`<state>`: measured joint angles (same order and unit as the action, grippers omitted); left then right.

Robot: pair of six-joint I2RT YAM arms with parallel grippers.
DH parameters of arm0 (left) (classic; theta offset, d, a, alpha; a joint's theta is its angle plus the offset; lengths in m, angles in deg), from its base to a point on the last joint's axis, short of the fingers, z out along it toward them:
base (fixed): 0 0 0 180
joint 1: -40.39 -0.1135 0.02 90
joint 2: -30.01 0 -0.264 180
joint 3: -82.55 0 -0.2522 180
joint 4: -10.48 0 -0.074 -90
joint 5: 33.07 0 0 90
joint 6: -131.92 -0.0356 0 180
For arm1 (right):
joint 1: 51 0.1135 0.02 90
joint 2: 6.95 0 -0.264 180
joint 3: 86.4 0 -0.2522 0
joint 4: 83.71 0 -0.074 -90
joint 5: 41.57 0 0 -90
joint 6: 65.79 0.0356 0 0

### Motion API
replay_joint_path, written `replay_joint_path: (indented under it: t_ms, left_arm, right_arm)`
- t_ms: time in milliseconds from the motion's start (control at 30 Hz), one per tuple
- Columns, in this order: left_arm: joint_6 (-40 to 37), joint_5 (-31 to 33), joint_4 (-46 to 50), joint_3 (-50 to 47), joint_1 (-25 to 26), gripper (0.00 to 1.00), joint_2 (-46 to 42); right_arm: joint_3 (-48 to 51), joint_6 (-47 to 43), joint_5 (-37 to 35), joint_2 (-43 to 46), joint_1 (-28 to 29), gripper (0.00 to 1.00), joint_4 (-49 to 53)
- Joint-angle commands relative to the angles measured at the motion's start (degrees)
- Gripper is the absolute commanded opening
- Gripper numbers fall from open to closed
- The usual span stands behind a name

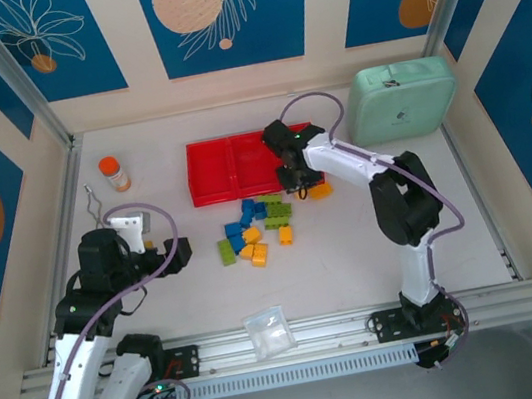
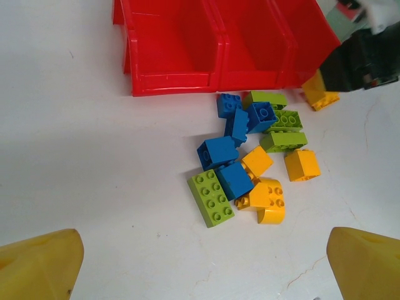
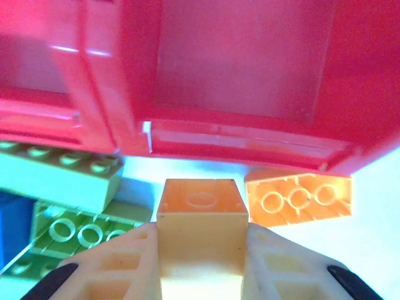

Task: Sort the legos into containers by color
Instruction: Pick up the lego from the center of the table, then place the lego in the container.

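Right wrist view showed the right gripper [image 3: 201, 265] closed on a yellow-orange brick [image 3: 200, 209] at lower centre, just below the front wall of the red tray [image 3: 237, 134], which a low lift could clip, while the left gripper [image 2: 203, 265] gaped open in its own view.

Bare bench [image 1: 358, 266] runs along the right edge and in front of the brick pile [image 1: 256, 229]. The red tray [image 1: 216, 172] walls off the pile's far side. The right hand [image 1: 296, 187], closed on a yellow brick [image 3: 201, 219], crowds the tray's near right corner. A mint case [image 1: 402, 99] fills the far right corner.
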<state>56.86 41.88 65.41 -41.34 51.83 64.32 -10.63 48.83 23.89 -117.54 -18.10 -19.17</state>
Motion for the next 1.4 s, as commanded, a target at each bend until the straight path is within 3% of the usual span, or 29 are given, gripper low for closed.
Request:
replay_joint_path:
  t_ms: [0,167,267,467,933,1167,1367]
  left_arm:
    - [-0.7,-1.5,-1.0,-0.7,0.2,0.99,0.1]
    - [-0.8,-1.7,-1.0,-0.7,0.3,0.99,0.4]
    - [-0.8,-1.6,-1.0,-0.8,0.2,0.99,0.4]
    - [-0.8,-1.0,-0.9,-0.9,0.2,0.99,0.0]
    - [-0.8,-1.0,-1.1,-1.1,0.3,0.99,0.2]
    - [-0.8,-1.6,-1.2,-1.2,0.3,0.99,1.5]
    - [-0.9,-2.2,-1.4,-1.2,0.3,0.99,2.1]
  right_arm:
    - [-4.1,-3.1,-0.5,3.4,0.0,0.29,2.4]
    - [-11.4,-7.1,0.4,1.1,-2.9,0.29,2.2]
    - [-18.3,-10.8,4.7,-4.2,-5.5,0.29,1.9]
    - [-32.7,-14.8,5.4,-16.1,-8.8,0.26,6.0]
    - [-32.2,-14.6,12.5,-22.3,-12.0,0.27,0.4]
    - [-33.9,-15.7,11.9,-24.1,-12.1,0.39,1.9]
    - [-33.6,-14.9,10.5,-22.1,-11.3,0.60,2.7]
